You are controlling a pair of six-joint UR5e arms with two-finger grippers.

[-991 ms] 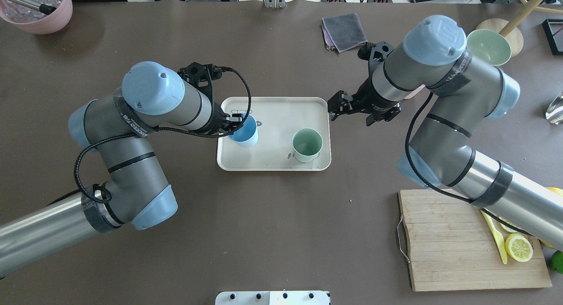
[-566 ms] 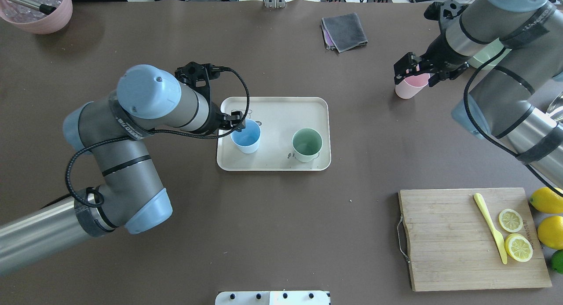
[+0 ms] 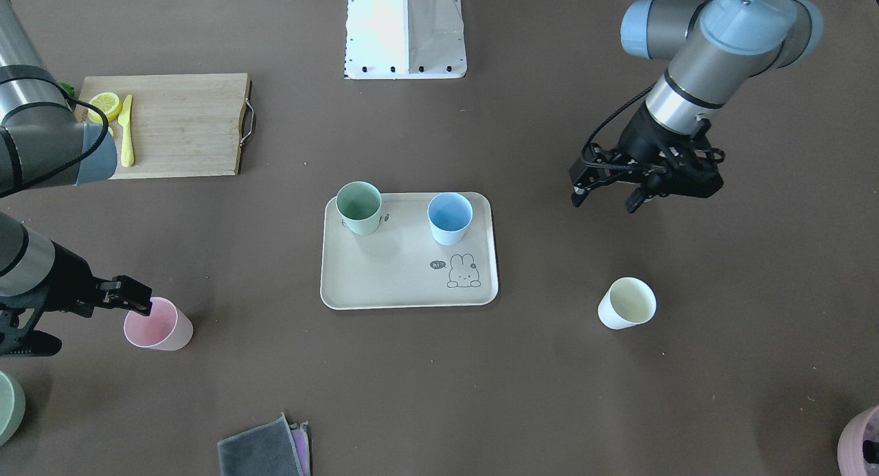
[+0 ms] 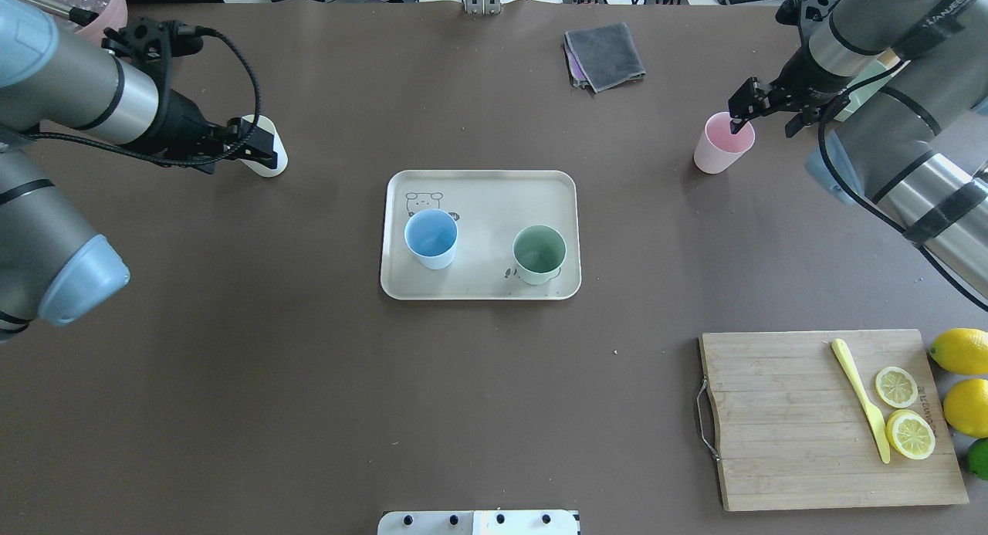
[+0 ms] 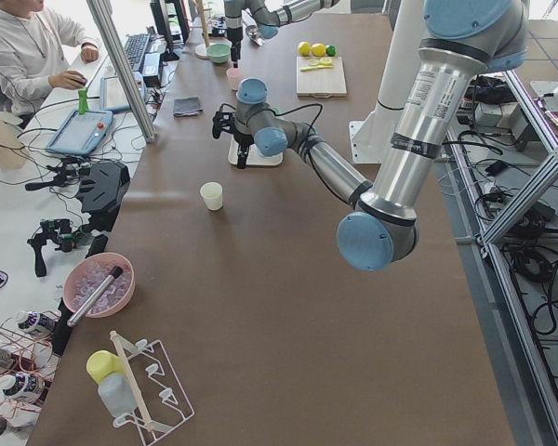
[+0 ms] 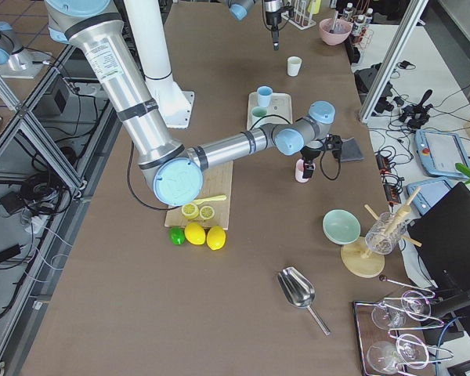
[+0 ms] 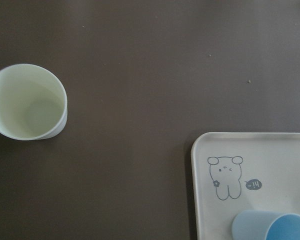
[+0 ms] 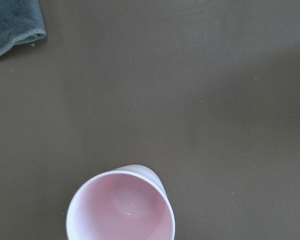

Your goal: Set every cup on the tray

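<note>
The cream tray (image 4: pixel 486 191) lies mid-table with the light blue cup (image 4: pixel 431 238) and the green cup (image 4: pixel 539 253) upright on it. The cream-yellow cup (image 3: pixel 626 303) stands on the table off the tray's left side; it also shows in the left wrist view (image 7: pixel 27 102). My left gripper (image 3: pixel 604 198) is open and empty, raised between that cup and the tray. The pink cup (image 4: pixel 722 145) stands on the table to the tray's right. My right gripper (image 4: pixel 762 120) is open just beside and above its rim, one finger over the edge.
A wooden cutting board (image 4: pixel 772 411) with lemon slices and a yellow knife lies at the near right, with whole lemons (image 4: pixel 957 350) beside it. A grey cloth (image 4: pixel 606 55) lies at the far middle. A mauve-pink container (image 3: pixel 862 442) stands at the far left corner.
My left gripper let go of the blue cup on the tray and moved far left, toward the cream-yellow cup. My right arm swung from the tray out to the pink cup.
</note>
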